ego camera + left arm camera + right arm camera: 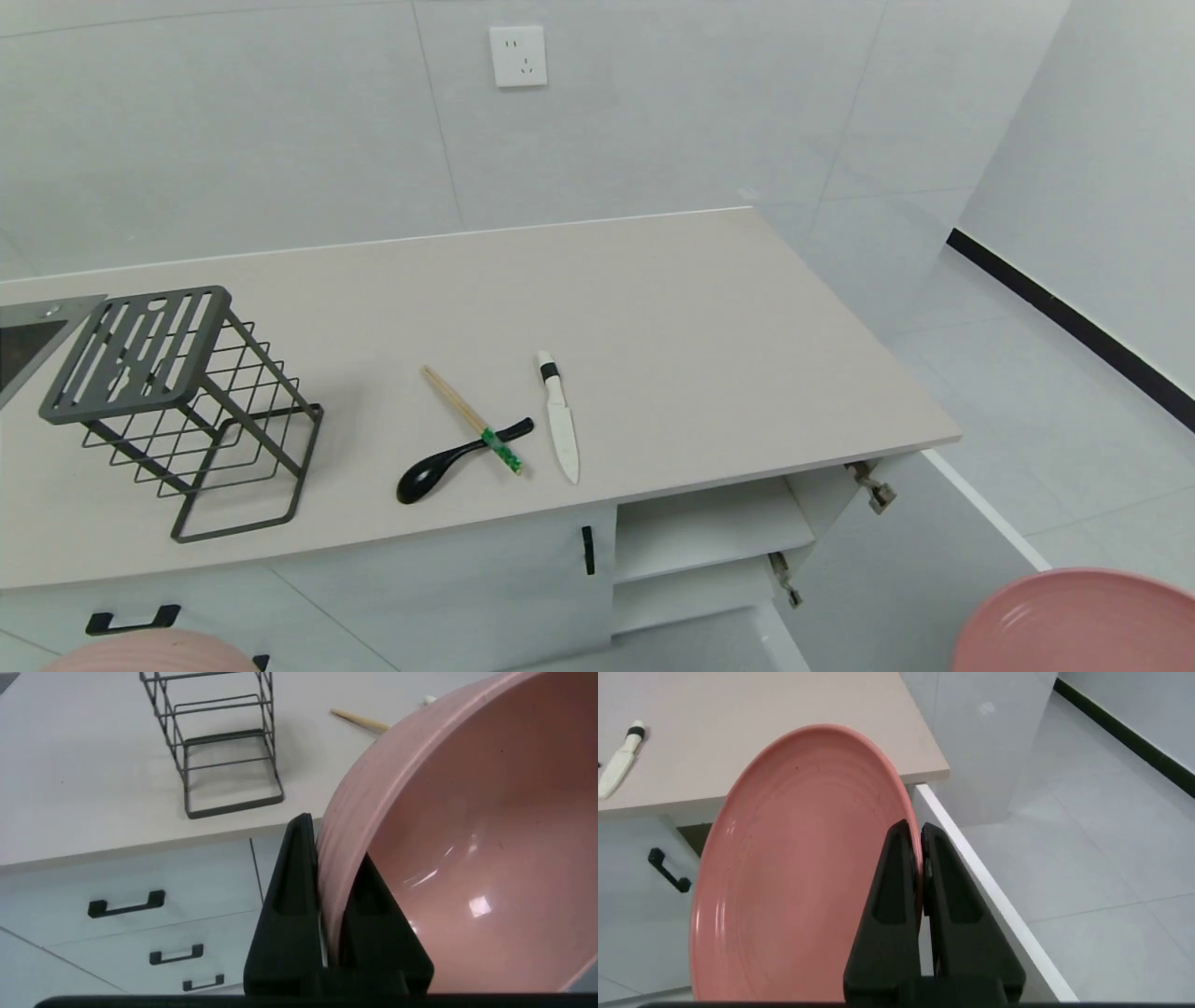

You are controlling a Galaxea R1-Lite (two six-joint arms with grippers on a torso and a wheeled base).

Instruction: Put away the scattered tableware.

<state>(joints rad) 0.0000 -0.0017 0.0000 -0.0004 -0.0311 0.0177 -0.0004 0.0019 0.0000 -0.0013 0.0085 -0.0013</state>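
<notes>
On the beige counter [653,308] lie a black spoon [439,469], a pair of chopsticks [470,419] crossing its handle, and a white knife [559,417]. My left gripper [329,905] is shut on the rim of a pink bowl [476,849], below the counter's front edge at the left; the bowl's top [149,651] peeks in at the head view's lower edge. My right gripper [921,877] is shut on the rim of a pink plate [794,859], held low beyond the counter's right end [1074,621]. The knife [618,749] lies far from it.
A dark wire rack [177,401] with a slotted top stands on the counter's left [220,742]. A sink corner [28,336] is at the far left. Below the counter, a cabinet door [896,551] stands open, showing shelves [709,532]. Drawers with black handles [126,903] sit under the rack.
</notes>
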